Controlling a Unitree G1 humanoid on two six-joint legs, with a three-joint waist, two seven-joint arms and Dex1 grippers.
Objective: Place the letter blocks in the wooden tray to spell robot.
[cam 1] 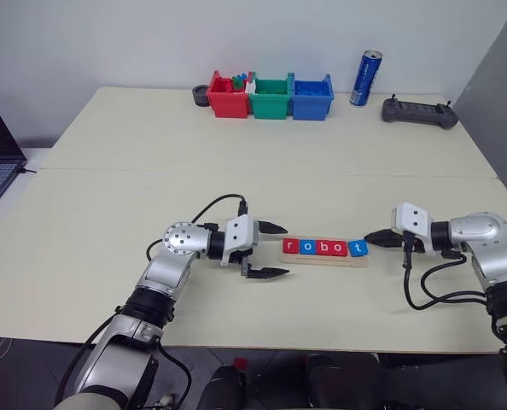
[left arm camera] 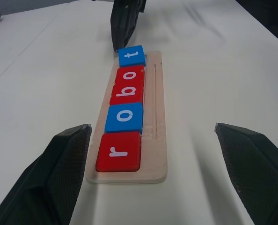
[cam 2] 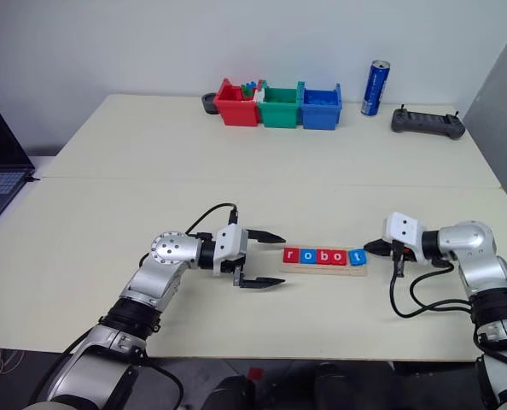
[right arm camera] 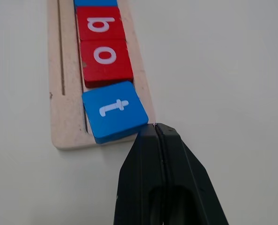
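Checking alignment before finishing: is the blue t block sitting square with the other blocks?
No, the t block sits skewed, one corner overhanging the wooden tray edge.

Five letter blocks [cam 1: 324, 248] lie in the wooden tray [cam 1: 325, 259], between both grippers.

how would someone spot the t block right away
Find the wooden tray lying between the two grippers near the table's front edge. The t block is the blue tile at its right end, sitting crooked, unlike the four straight tiles beside it.
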